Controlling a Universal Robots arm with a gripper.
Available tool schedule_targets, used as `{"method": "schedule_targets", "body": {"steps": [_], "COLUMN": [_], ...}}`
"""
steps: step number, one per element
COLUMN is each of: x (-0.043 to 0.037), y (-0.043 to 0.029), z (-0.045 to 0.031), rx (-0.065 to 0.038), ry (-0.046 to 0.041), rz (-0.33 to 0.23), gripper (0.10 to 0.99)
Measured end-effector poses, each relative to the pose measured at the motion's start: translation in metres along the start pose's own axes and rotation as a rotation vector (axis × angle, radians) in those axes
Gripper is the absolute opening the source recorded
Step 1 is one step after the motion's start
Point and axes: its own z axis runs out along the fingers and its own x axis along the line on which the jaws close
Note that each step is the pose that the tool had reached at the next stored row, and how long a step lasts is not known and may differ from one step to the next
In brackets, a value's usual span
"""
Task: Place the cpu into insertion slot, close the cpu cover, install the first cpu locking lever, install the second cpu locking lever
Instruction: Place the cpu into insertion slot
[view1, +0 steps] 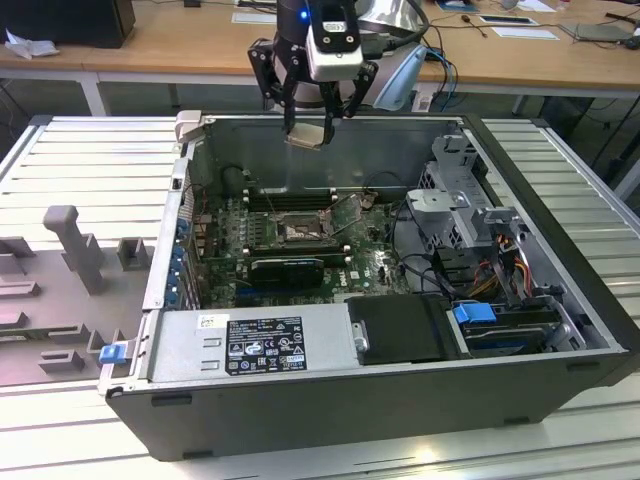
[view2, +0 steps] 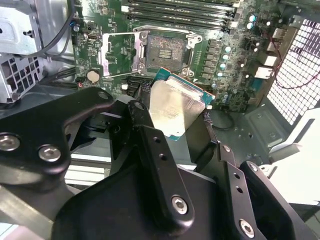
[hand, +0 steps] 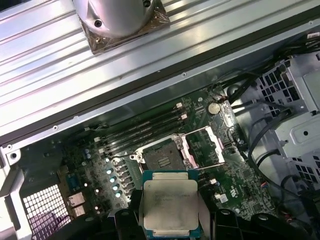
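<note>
My gripper (view1: 307, 128) hangs above the back wall of the open computer case, shut on the cpu (view1: 306, 136), a flat square chip with a silvery top. In both wrist views the cpu (view2: 175, 107) (hand: 170, 205) sits between the black fingers (view2: 145, 125), held by two opposite edges. Below and ahead on the green board lies the insertion slot (view1: 298, 232) (view2: 167, 50) (hand: 162, 156), its dark pin field bare. The cpu cover (view2: 116, 54) (hand: 202, 145) stands swung open beside the slot.
The case (view1: 560, 330) has tall walls all round. Long black memory slots (view2: 180, 9) run just beyond the socket. A drive cage (view1: 455, 200), cables (view1: 500, 255) and a labelled power supply (view1: 260, 345) fill the exterior view's right and front. Grey fixtures (view1: 75, 245) stand outside on the left.
</note>
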Motion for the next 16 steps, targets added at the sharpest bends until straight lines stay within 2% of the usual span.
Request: {"method": "schedule_targets", "body": {"steps": [7, 16], "x": [0.0000, 0.0000], "y": [0.0000, -0.0001], "z": [0.0000, 0.0003], "rx": [-0.001, -0.003], "ry": [-0.0046, -0.0165], "rz": [0.051, 0.184], "gripper": [0.529, 0.529]}}
